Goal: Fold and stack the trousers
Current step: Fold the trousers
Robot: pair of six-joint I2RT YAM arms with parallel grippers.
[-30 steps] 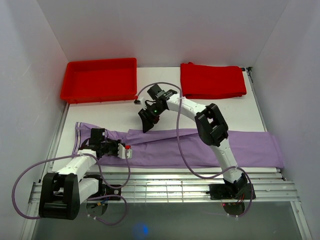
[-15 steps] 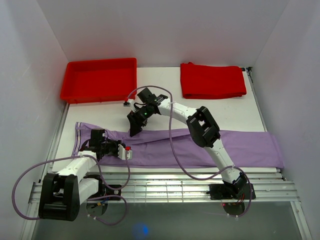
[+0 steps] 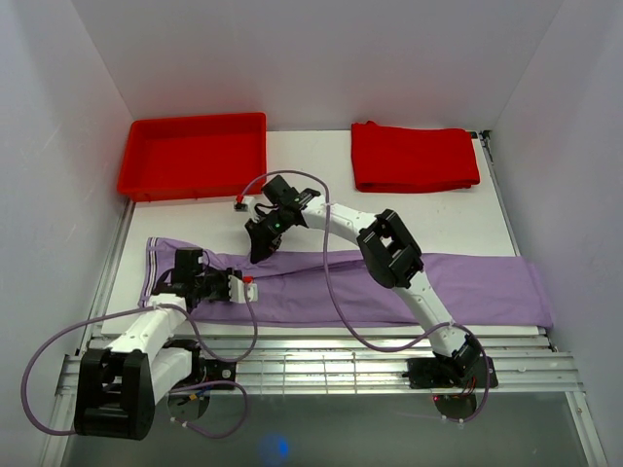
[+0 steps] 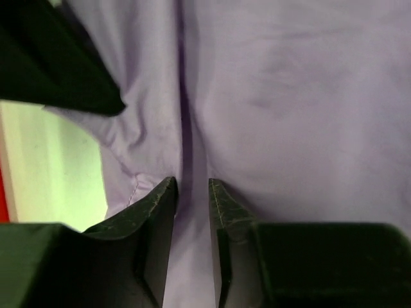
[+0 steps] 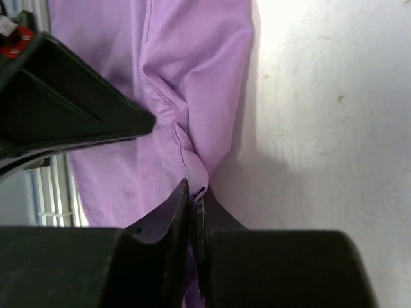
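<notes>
**STATUS: TROUSERS FLAT ON TABLE, RIGHT CLAW ENGAGED**

The trousers (image 3: 467, 287) lie lengthwise across the near half of the table, from about 8 o'clock to 4 o'clock in the top view. The white-striped end is at the left. The fabric is mostly flat, with creases near the left third.

The table (image 3: 467, 219) is white and matte. A slatted metal rail (image 3: 321, 355) runs along its near edge. Plain pale walls enclose the cell on three sides. A red tray (image 3: 195, 156) sits at 11 o'clock and a folded red cloth (image 3: 414, 156) at 1 o'clock, both well apart from the trousers.

The right gripper (image 3: 258, 251) reaches to the far edge of the trousers at about 10 o'clock. In its wrist view the right gripper (image 5: 192, 199) is clenched on a raised fold of that edge, with the bare table just beside it.

The left gripper (image 3: 237, 288) rests low over the fabric at 8 o'clock. In its wrist view the left gripper (image 4: 191, 192) has its jaws slightly parted, astride a crease (no firm pinch is evident).
</notes>
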